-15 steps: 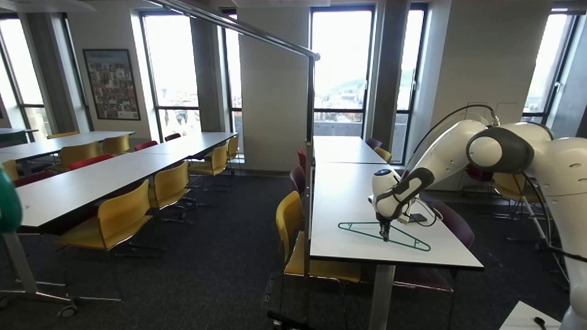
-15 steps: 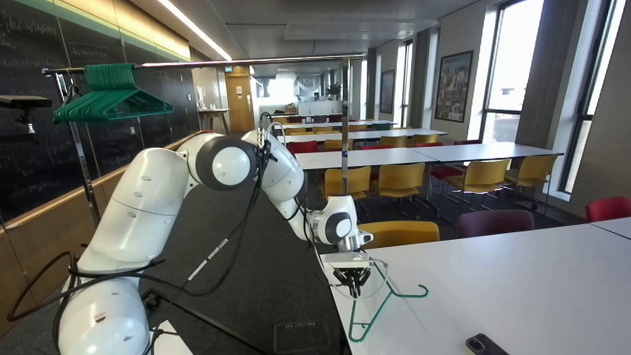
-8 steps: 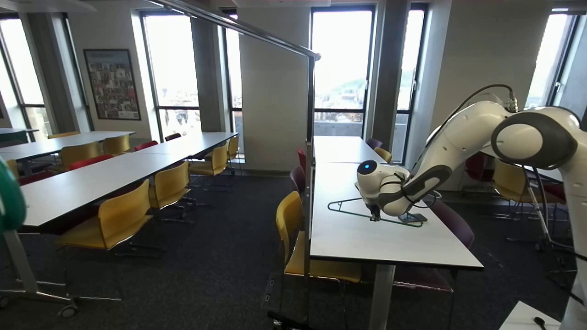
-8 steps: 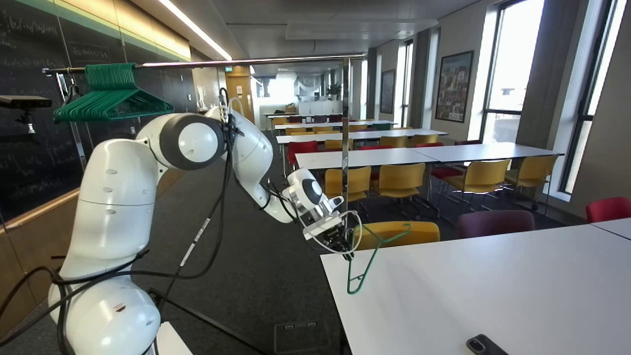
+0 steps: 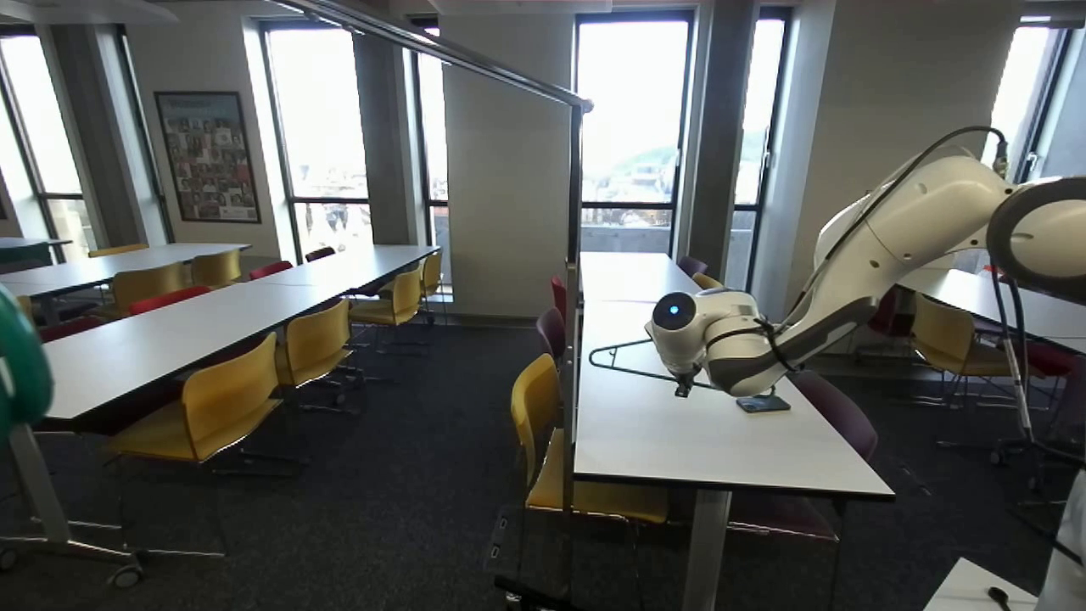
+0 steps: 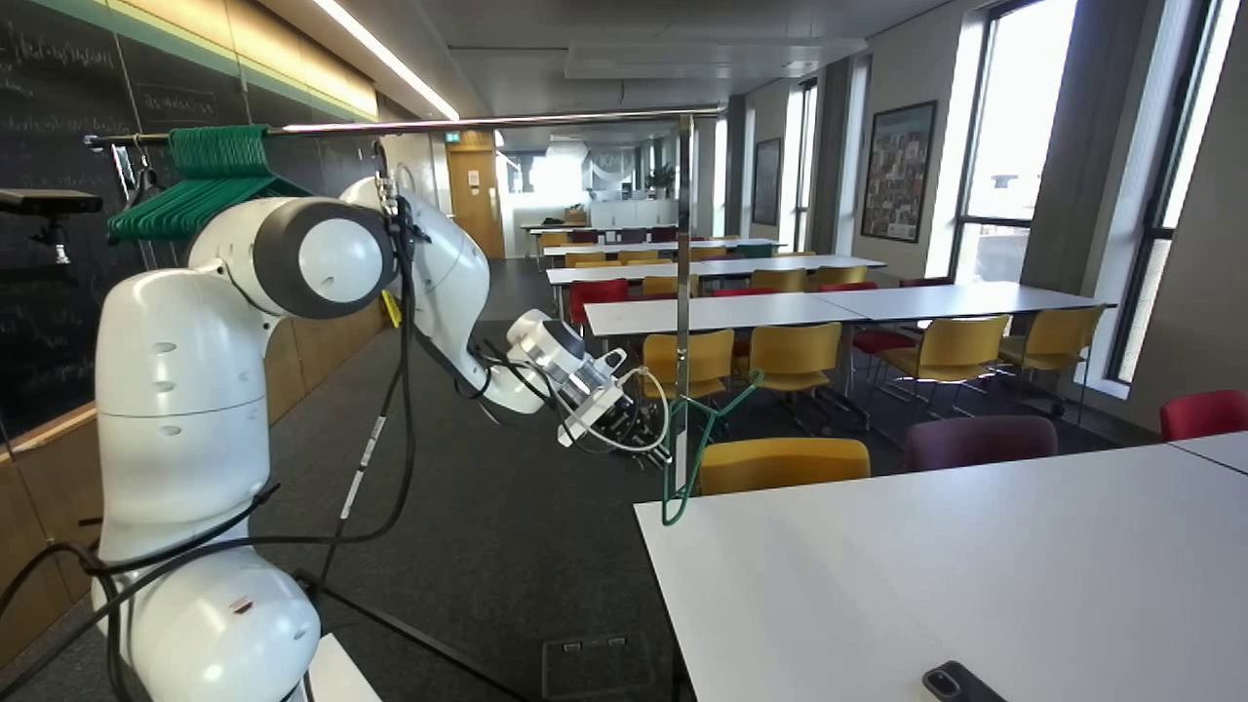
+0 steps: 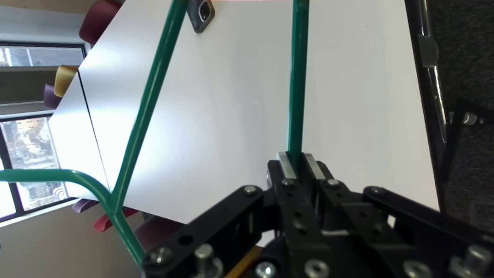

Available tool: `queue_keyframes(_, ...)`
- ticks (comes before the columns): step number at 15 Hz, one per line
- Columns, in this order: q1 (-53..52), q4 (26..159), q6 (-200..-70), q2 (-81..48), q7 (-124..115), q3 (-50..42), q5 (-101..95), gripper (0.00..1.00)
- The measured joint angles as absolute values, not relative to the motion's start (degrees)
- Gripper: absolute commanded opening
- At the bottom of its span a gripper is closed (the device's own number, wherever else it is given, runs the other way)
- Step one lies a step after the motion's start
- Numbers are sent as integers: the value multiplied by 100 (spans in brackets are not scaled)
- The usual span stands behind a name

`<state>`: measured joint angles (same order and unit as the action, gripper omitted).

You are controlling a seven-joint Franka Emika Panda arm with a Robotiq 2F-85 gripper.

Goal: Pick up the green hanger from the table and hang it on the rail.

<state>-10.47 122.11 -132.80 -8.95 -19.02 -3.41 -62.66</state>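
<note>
The green hanger (image 7: 298,77) is held by its straight bottom bar between the two fingertips of my gripper (image 7: 296,157), which is shut on it. In an exterior view the hanger (image 6: 713,414) is tilted, with its hook pointing up and away from the arm. It is raised above the near end of the white table (image 6: 926,565). My gripper (image 6: 667,456) is angled outward there. The hanger (image 5: 628,368) also shows in an exterior view, partly hidden behind the wrist. The grey metal rail (image 6: 585,119) runs high above, held by an upright post (image 6: 682,253).
Several green hangers (image 6: 210,185) hang bunched at the rail's far left, partly behind the arm. A dark phone (image 6: 960,682) lies on the table and shows in the wrist view (image 7: 201,14). A yellow chair (image 6: 785,463) stands at the table's edge close to the post.
The hanger has been lifted off the tabletop and tilted, hook upward. My gripper has risen and drawn back toward the arm's base with the hanger, and the wrist has swung outward.
</note>
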Motion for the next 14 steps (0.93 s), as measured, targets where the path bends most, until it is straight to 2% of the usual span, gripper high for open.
queue_keyframes(5,-1035,12390,-13006,-542,-2308,-102,-6555,2)
queue_keyframes(14,-1061,12263,-11285,433,-2908,690,-7272,2)
